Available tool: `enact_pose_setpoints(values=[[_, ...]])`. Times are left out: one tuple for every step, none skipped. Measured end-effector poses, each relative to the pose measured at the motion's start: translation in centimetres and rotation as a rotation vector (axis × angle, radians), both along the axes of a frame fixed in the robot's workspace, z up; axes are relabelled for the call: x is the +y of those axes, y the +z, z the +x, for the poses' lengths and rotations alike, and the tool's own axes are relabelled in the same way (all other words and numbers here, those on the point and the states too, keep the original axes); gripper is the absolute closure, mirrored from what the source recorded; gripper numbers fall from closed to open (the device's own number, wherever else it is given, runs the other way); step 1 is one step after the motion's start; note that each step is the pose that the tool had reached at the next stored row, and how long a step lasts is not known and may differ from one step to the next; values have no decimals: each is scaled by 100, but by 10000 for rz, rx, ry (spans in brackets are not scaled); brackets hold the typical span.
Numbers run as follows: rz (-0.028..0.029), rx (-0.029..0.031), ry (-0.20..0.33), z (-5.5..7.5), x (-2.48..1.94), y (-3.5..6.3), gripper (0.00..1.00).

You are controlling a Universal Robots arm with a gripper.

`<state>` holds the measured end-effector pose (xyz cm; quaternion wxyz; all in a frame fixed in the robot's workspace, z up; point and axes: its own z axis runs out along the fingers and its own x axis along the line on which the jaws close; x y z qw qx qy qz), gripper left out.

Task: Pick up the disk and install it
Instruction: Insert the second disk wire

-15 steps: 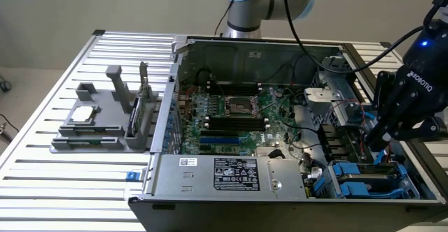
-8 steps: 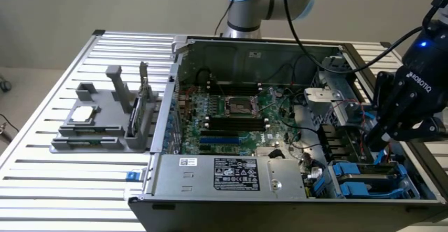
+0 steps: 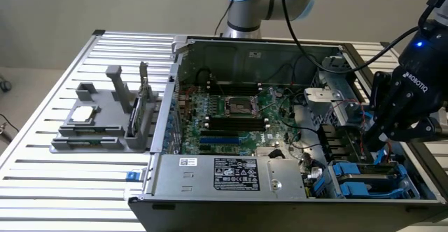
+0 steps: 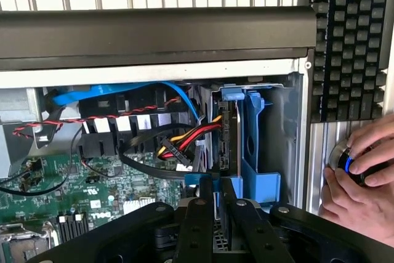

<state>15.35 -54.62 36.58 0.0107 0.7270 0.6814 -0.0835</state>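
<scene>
Pale grey arm, black pincer

Rounded silver-grey arm (image 3: 269,1) joints with a light blue cap, black cable trailing down toward the wrist. Matte black pincer (image 3: 392,122) body with white lettering along its side and a small blue light above. Black linked fingers (image 4: 197,232) with round pivot screws, seen from the wrist view.

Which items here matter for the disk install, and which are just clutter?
Job: disk in its blue carrier, end effector gripping it, drive bay.
Lying about: grey fixture, square chip, keyboard, hand on knob.
</scene>
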Motion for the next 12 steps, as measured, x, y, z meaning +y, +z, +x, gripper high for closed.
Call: enact_pose_setpoints(values=[[7,-1,11,-1,-2,0,84],[12,-1,20,-3,-7,-1,84],[15,-2,31,-5,-13,0,84],[18,-2,47,-6,-23,0,84],[19,-3,67,-7,-31,0,84],[24,-5,95,-9,-40,-1,84],[24,-6,129,-9,-51,0,84],[29,-7,161,-9,-61,-1,84],[32,-7,196,-9,-68,-1,84],[36,-8,232,-9,-75,0,84],[43,-8,266,-9,-81,-1,84],[46,-8,302,-9,-88,0,84]])
